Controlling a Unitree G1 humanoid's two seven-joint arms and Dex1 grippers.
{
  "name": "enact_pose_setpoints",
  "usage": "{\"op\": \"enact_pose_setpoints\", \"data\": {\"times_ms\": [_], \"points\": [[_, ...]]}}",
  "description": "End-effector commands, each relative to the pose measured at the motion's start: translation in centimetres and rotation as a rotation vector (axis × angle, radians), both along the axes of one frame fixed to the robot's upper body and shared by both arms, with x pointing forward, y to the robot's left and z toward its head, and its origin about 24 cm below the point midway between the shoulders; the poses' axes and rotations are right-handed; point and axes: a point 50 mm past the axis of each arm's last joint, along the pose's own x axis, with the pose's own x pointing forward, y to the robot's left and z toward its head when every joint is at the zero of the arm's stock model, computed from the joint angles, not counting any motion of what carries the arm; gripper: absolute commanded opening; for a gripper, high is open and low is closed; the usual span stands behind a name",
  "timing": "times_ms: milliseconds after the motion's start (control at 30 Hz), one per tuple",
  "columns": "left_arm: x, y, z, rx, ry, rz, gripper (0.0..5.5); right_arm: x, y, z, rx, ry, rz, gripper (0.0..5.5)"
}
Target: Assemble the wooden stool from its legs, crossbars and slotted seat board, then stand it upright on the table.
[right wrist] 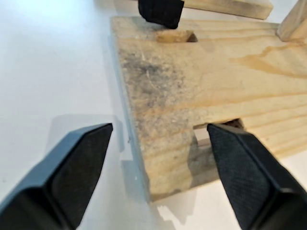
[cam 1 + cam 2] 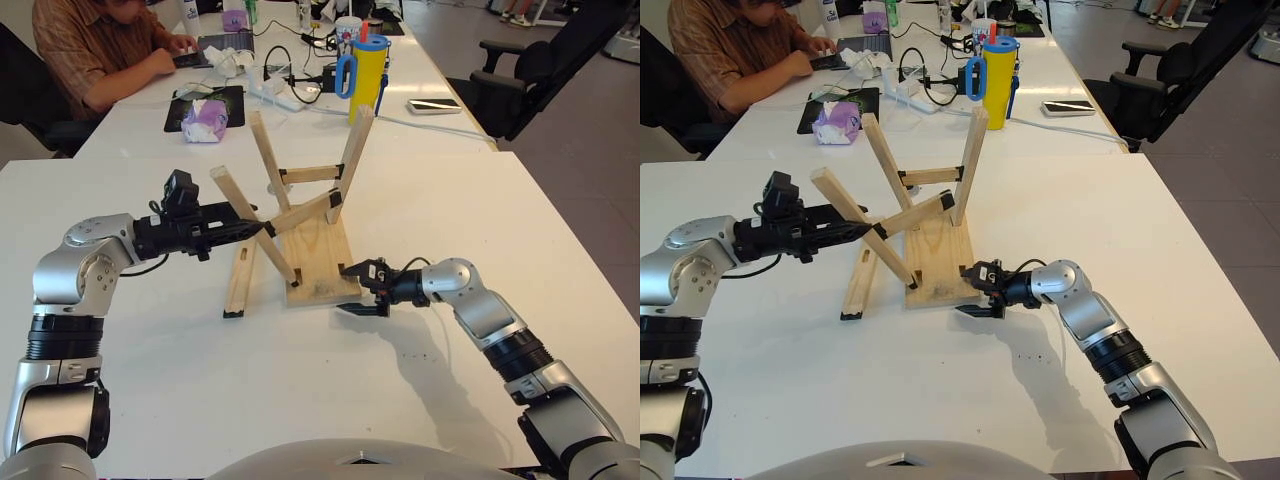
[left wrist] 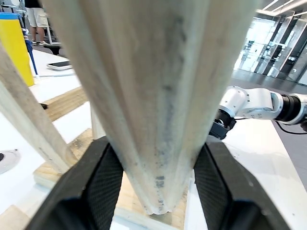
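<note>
Left wrist view shows the left gripper (image 3: 158, 191) clamped on a leaning leg (image 3: 144, 96) above the flat-lying seat board (image 2: 315, 250), whose near corner the wide-open, empty right gripper (image 2: 343, 289) straddles, so tugging may drag the unpinned board.

An open-plan office that doubles as a workroom. The long white table (image 2: 300, 400) stands end to end with a second desk (image 2: 130, 125) of the same kind, which carries a laptop (image 2: 225, 42), a tangle of cables (image 2: 285, 65), a phone (image 2: 433, 105), a yellow bottle (image 2: 367, 75) and a pack of tissues (image 2: 205, 120). A black swivel chair (image 2: 530, 80) stands on the grey floor (image 2: 590, 200) beside it. The left wrist view looks into a wide hall with glass walls (image 3: 288, 52)
</note>
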Motion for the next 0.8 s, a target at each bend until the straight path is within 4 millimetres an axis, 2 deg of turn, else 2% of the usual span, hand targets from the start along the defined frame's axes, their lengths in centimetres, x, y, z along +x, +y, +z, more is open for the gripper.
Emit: {"op": "enact_pose_setpoints", "data": {"times_ms": [33,200,367,533,667,800], "points": [[0.5,-0.4,0.4,0.036,-0.001,-0.053,2.07,-1.3,-1.2,-2.5,-0.099,0.129,-0.009,3.64],[1.1,-0.8,1.2,0.04,-0.037,-0.078,2.07,-1.3,-1.1,-2.5,-0.099,0.132,-0.007,3.64],[1.6,-0.5,0.0,0.117,-0.029,-0.088,2.07,-1.4,-1.0,-2.6,-0.102,0.133,-0.003,3.64],[2.5,-1.1,-1.2,0.154,-0.019,-0.131,2.07,-1.4,-0.7,-2.7,-0.1,0.133,0.0,3.64],[3.0,-1.2,-1.5,0.251,-0.042,-0.172,2.07,-1.4,-0.4,-2.7,-0.101,0.131,0.01,3.64],[3.0,-1.4,-0.9,0.372,-0.118,-0.242,2.07,-1.5,-0.3,-2.6,-0.104,0.13,0.014,3.64]]}}
